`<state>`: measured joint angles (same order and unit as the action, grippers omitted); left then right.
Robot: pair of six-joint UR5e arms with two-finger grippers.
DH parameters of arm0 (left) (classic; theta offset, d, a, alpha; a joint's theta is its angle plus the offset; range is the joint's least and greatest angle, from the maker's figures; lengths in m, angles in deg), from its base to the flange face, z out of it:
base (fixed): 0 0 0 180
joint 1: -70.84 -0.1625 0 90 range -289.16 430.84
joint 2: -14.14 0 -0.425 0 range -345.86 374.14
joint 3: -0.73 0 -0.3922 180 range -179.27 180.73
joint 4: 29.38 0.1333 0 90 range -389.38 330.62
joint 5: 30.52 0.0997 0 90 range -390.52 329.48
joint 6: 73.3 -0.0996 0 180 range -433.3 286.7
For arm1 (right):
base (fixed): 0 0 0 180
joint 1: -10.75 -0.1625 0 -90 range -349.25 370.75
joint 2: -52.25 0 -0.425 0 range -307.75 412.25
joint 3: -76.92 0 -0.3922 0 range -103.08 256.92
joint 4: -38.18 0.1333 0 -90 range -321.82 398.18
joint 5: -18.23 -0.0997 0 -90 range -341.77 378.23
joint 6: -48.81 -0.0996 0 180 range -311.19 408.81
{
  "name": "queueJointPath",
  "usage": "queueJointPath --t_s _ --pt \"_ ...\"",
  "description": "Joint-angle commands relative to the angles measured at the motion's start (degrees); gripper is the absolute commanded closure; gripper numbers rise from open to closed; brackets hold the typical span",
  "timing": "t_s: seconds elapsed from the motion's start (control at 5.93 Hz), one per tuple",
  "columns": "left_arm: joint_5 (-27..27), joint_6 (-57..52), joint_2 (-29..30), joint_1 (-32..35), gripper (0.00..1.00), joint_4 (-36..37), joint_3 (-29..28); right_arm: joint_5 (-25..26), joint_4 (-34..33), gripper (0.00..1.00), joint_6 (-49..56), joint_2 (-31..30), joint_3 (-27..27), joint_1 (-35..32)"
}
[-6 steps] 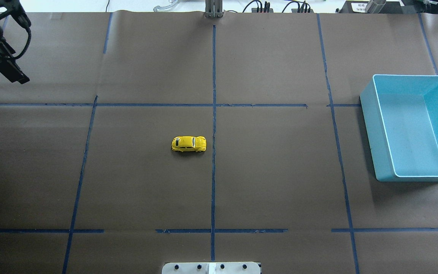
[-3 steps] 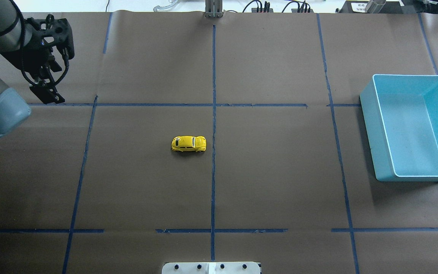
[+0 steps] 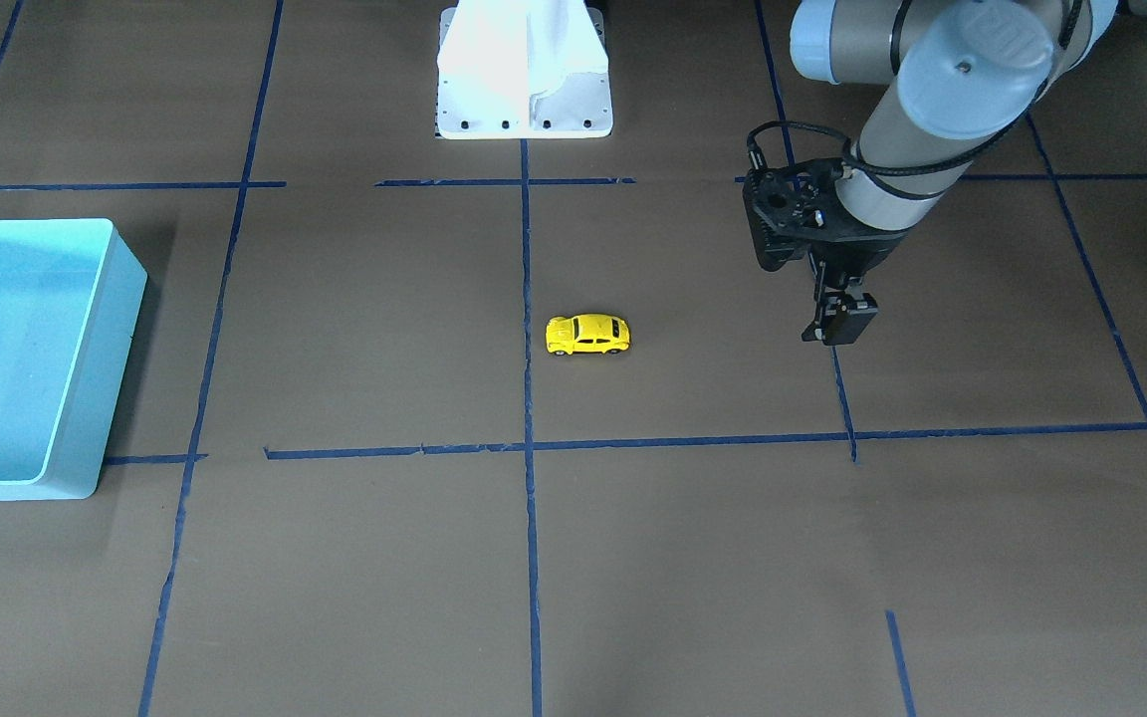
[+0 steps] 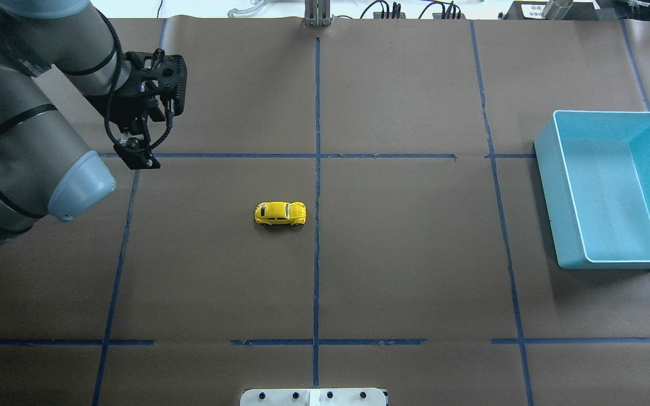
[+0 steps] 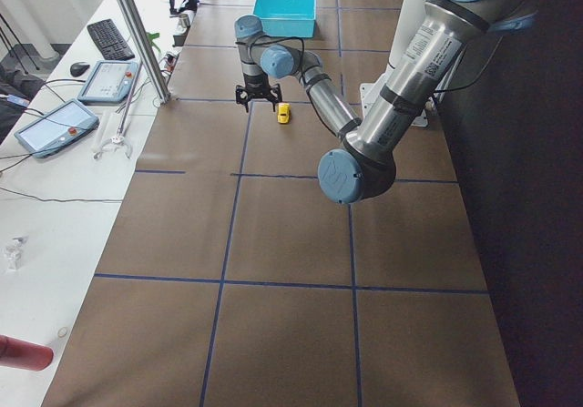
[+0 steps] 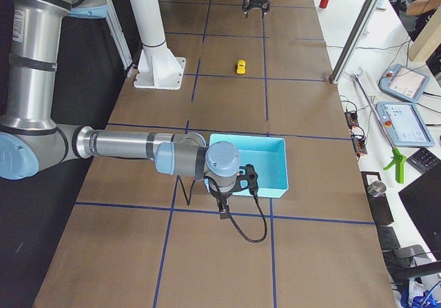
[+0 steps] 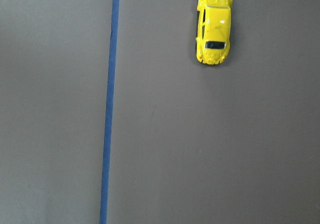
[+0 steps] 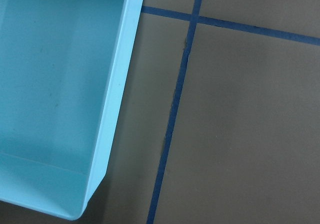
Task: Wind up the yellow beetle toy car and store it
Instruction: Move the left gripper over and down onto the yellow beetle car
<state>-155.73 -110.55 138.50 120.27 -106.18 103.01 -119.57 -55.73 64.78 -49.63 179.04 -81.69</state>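
Note:
The yellow beetle toy car stands on its wheels near the middle of the brown table, also in the front view and at the top of the left wrist view. My left gripper hangs above the table to the car's far left, apart from it; it holds nothing and its fingers look spread in the side view. My right gripper shows only in the exterior right view, beside the light blue bin; it is open.
The light blue bin sits empty at the table's right edge, also in the front view and the right wrist view. Blue tape lines cross the table. The white robot base stands at the near edge.
My left arm has swung in from the far left corner, rightward and nearer to the car. The car and the bin have not moved.

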Motion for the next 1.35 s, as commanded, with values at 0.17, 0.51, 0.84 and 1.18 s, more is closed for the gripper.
queueJointPath --t_s 0.17,0.51,0.84,1.18 --pt "3.2 0.24 4.82 -7.74 0.0 -0.45 -4.18 1.12 -0.04 0.0 0.11 -0.43 0.19 -0.11" --pt "8.63 8.9 10.27 -12.14 0.0 -1.15 -7.61 1.21 0.05 0.0 0.02 -0.25 0.19 -0.02" --pt "9.28 11.49 13.87 -14.44 0.0 -6.49 -15.93 1.91 0.05 0.0 0.2 0.01 0.1 -0.11" --pt "11.72 12.98 14.5 -16.72 0.0 -7.22 -17.98 2.09 0.05 0.0 0.2 -0.34 0.02 -0.11"
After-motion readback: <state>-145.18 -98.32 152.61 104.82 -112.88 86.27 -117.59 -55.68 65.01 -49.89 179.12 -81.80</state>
